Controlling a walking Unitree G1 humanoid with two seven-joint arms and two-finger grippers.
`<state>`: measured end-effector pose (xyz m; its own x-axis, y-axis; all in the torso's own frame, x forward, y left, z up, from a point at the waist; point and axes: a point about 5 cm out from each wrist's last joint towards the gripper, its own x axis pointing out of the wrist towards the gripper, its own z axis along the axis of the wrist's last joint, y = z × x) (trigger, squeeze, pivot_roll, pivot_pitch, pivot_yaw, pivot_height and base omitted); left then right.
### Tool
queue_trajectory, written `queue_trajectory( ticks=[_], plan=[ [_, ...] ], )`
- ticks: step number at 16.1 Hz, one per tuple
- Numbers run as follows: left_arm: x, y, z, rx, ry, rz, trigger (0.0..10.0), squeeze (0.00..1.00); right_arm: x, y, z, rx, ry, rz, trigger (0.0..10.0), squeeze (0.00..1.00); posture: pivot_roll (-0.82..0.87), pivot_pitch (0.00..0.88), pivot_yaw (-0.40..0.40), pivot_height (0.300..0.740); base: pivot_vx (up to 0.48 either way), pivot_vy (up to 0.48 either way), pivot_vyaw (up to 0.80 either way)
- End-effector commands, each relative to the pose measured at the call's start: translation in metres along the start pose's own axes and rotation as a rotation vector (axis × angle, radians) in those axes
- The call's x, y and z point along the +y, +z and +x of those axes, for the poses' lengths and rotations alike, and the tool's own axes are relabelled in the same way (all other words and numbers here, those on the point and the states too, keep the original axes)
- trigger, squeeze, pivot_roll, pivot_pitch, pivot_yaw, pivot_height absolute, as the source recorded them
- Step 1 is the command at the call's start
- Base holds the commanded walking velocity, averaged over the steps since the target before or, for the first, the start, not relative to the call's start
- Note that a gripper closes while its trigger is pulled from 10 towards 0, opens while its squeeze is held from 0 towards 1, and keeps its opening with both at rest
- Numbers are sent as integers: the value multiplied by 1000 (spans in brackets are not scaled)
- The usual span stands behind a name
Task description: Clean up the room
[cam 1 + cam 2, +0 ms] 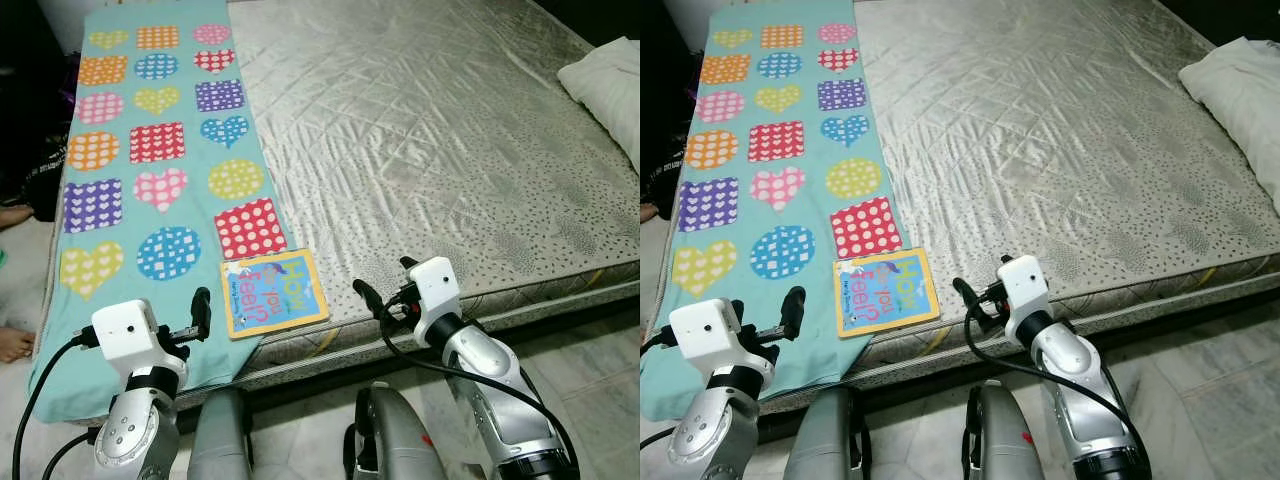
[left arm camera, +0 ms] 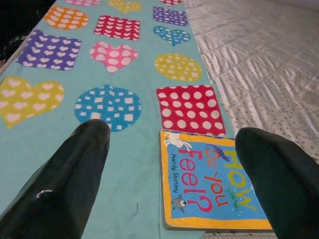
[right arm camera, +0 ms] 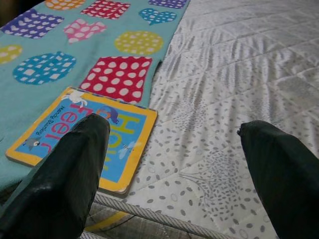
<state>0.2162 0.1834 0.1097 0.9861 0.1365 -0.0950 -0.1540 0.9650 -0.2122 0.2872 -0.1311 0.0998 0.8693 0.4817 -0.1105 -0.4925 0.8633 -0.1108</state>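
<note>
Big silver quilted mattress (image 1: pixel 430 150) takes most of the view, w/ a white pillow (image 1: pixel 610 85) at its far right edge. Along its left side runs a teal blanket (image 1: pixel 110 240) dotted w/ coloured hearts, squares, circles. Near the front edge lies a board book (image 1: pixel 273 291), yellow border, blue cover, flat, half on the blanket, half on the mattress. Left gripper (image 2: pixel 164 164) hovers just short of the blanket's front edge, fingers spread wide, nothing held. Right gripper (image 3: pixel 174 164) sits just right of the book, also wide, empty. Bare foot (image 1: pixel 12 343) of a person on the floor, far left.
</note>
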Motion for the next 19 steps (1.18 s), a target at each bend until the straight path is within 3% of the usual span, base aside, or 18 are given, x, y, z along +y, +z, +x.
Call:
queue_trajectory(
  ticks=[1,5,8,15,19],
  plan=[
    [2,-2,-2,15,14,6,10000,0,4,-4,-3,10,15,-1,10000,0,-107,246,-16,589,0,0,0],
    [3,-2,-2,17,20,4,10000,0,6,-3,-3,5,30,5,10000,0,-106,250,-18,552,0,0,0],
    [3,-2,-2,19,21,0,10000,0,5,-3,-2,1,29,17,10000,0,-106,250,-18,552,0,0,0],
    [2,-2,0,21,14,-2,10000,0,5,-3,-3,-6,39,-3,10000,0,-109,250,-16,552,0,358,0],
    [2,-2,0,17,14,-3,10000,0,6,-4,-3,-4,44,5,10000,0,-104,249,-19,552,0,0,0]
  ],
)
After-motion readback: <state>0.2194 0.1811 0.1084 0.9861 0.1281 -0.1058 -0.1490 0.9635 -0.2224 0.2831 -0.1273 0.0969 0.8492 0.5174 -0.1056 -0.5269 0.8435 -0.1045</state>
